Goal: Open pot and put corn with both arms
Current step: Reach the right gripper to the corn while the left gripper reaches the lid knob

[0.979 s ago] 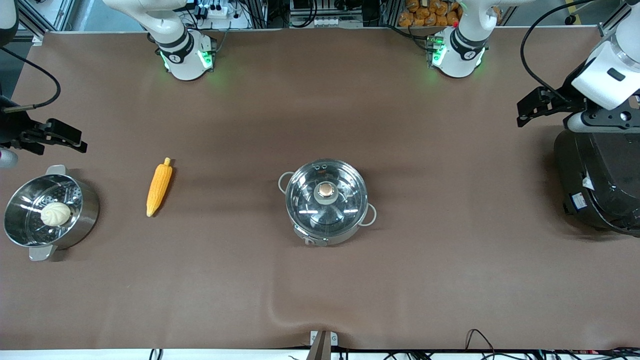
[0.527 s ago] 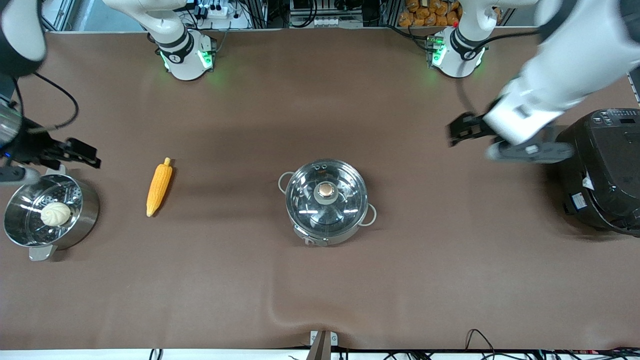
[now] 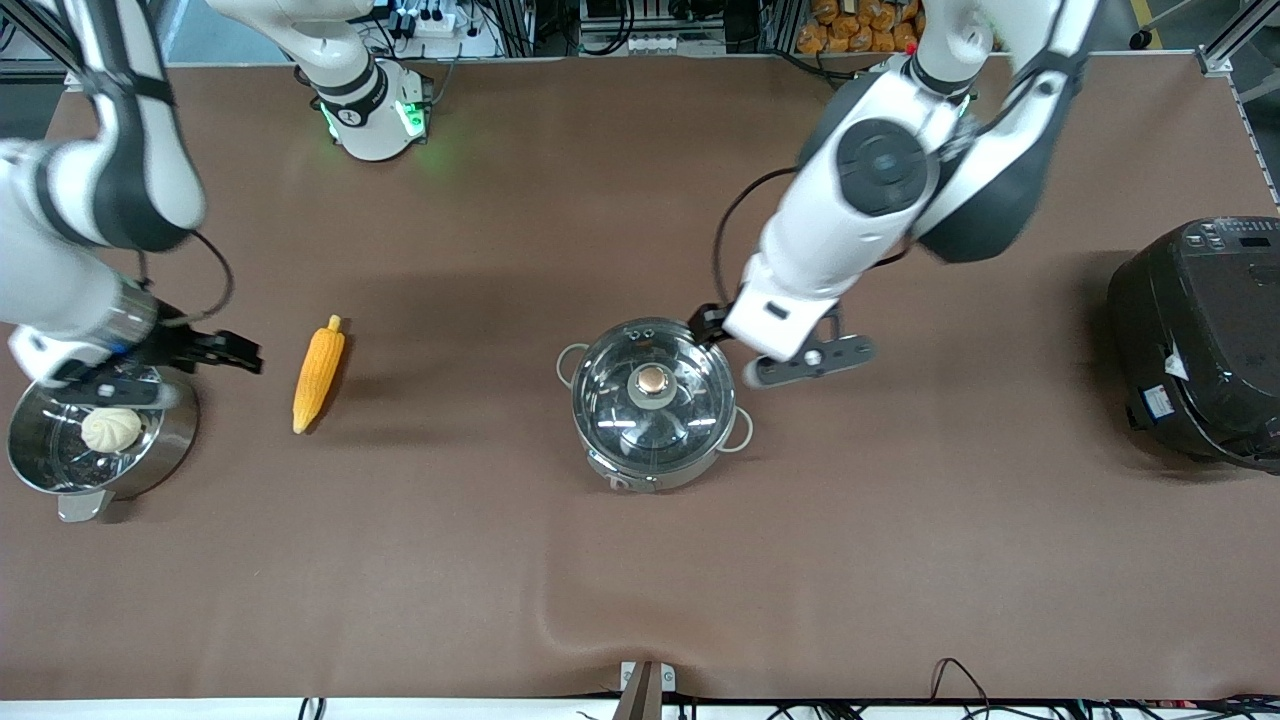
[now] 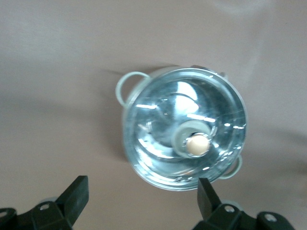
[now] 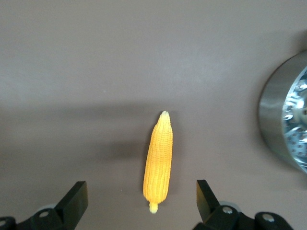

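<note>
Both arms swung inward, left claw (image 4: 142, 197) now wide open, empty, above lidded pot (image 3: 654, 402) mid-tabletop (image 3: 900, 560), right claw (image 5: 139, 200) wide open, empty, over corn (image 3: 319, 374) beside steamer pot (image 3: 95, 435).

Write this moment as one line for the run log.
steel pot: glass lid on | yellow corn cob: on table | left gripper: open, over pot edge | right gripper: open, beside corn

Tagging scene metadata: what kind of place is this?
Likely a robotics lab staged as a kitchen: two bench-mounted white robot arms, a brown mat-covered table, and a shiny lidded steel pot beside a yellow corn cob.
</note>
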Robot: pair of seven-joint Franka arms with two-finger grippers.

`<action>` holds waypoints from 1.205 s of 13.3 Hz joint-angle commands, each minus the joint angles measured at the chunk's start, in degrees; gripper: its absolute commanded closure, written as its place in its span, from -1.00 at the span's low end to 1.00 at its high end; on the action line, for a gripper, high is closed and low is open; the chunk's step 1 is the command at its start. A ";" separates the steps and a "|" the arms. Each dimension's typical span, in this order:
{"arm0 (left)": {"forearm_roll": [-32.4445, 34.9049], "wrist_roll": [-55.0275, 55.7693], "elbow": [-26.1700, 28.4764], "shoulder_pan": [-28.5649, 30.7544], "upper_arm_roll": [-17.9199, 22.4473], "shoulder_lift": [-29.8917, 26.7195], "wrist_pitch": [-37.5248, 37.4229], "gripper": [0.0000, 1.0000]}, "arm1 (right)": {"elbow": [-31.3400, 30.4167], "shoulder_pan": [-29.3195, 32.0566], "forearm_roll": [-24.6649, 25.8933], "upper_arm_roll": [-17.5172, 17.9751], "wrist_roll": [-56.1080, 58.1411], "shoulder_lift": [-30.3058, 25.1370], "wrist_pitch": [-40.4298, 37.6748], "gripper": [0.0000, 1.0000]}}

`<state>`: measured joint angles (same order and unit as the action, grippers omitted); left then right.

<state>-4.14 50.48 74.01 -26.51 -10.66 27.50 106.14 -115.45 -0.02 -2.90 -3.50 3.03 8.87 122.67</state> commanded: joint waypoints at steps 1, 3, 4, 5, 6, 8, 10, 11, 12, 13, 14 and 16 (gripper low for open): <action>-0.25 3.30 -3.78 -5.72 4.74 4.92 3.01 -1.00 | -5.13 0.02 0.36 0.42 -0.57 3.68 7.21 -1.00; -0.34 4.27 -3.87 -12.66 11.59 7.73 3.90 -1.00 | -6.45 0.54 0.27 0.51 -2.23 7.11 11.00 -1.00; -0.34 4.36 -3.87 -15.21 14.23 8.79 4.33 -1.00 | -6.54 0.54 0.09 0.51 -2.41 7.39 10.84 -1.00; -0.34 4.36 -3.87 -16.89 15.74 9.75 5.56 -1.00 | -6.72 0.54 -0.08 0.51 -3.81 7.83 10.83 -1.00; -0.34 4.36 -3.87 -17.17 16.01 10.37 7.31 -1.00 | -6.98 -0.07 -0.26 0.51 -6.52 10.10 12.14 -1.00; -0.34 4.71 -3.87 -17.26 16.10 10.64 9.95 -1.00 | -8.82 -1.82 -0.26 0.51 -10.40 12.75 18.37 -1.00; -0.34 5.50 -3.78 -17.61 16.19 11.08 11.54 -1.00 | -9.09 -1.05 -0.26 0.51 -10.50 12.93 17.78 -0.96; -0.34 5.50 -3.78 -17.61 16.37 11.87 11.89 -1.00 | -9.18 -0.08 -0.26 0.51 -10.33 13.37 17.69 -0.95; -0.34 5.50 -3.78 -17.61 16.37 12.22 12.51 -1.00 | -9.18 0.10 -0.17 0.42 -9.98 13.89 17.69 -0.95; -0.34 5.50 -3.78 -17.61 16.46 12.66 13.12 -0.97 | -9.18 0.28 0.00 0.42 -9.89 14.25 17.69 -0.95; -0.34 5.50 -3.78 -17.70 16.20 12.75 13.30 -0.81 | -9.18 0.28 0.00 0.42 -9.89 14.34 17.69 -0.95; -0.34 5.68 -3.78 -18.31 16.11 13.19 13.57 -0.80 | -9.18 0.37 -0.34 0.51 -10.67 15.30 18.39 -0.88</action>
<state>-4.14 54.51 71.98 -43.63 4.82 39.42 119.42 -124.24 -0.34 -3.03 -3.56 -6.60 23.37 140.06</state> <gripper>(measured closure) 0.097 0.035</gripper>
